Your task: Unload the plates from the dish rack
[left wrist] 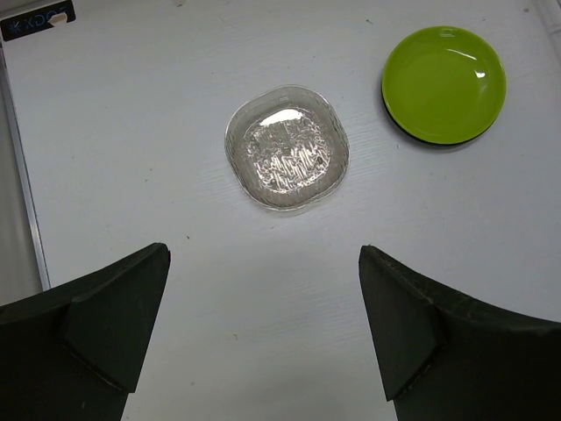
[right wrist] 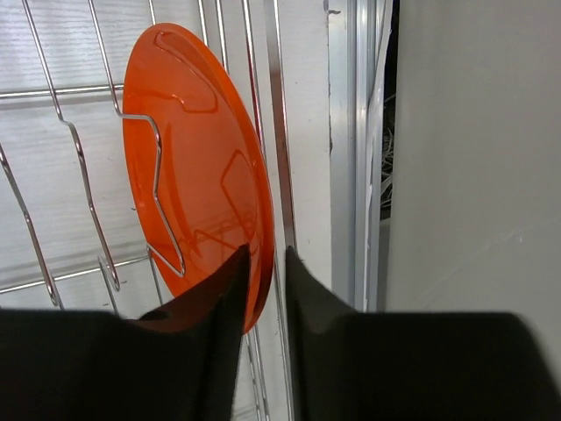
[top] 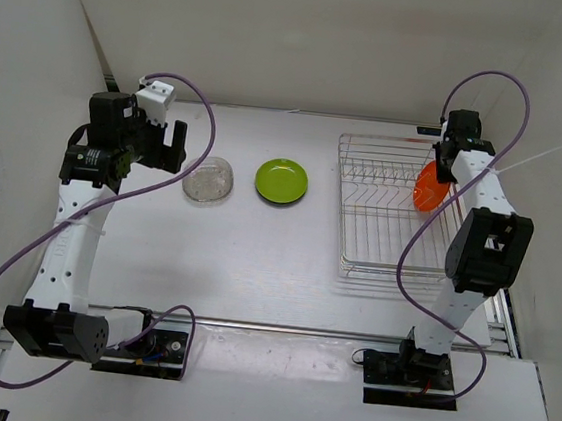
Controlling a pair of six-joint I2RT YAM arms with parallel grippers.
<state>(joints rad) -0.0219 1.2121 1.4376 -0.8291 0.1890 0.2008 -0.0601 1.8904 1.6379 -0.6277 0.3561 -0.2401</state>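
The orange plate (top: 429, 190) stands on edge in the dish rack (top: 389, 232) at its far right side. In the right wrist view my right gripper (right wrist: 266, 256) is closed over the lower rim of the orange plate (right wrist: 193, 158), one finger on each face; it also shows in the top view (top: 445, 159). A clear plate (top: 209, 179) and the lime green plate (top: 281, 180) lie flat on the table left of the rack. In the left wrist view the green plate (left wrist: 443, 83) has a dark shadow under its edge. My left gripper (left wrist: 263, 259) is open and empty, hovering near the clear plate (left wrist: 287, 146).
The rack wires (right wrist: 79, 158) and upright prongs cross in front of the orange plate. A white wall and a metal rail (right wrist: 359, 132) run close along the rack's right side. White walls enclose the table on the left and back.
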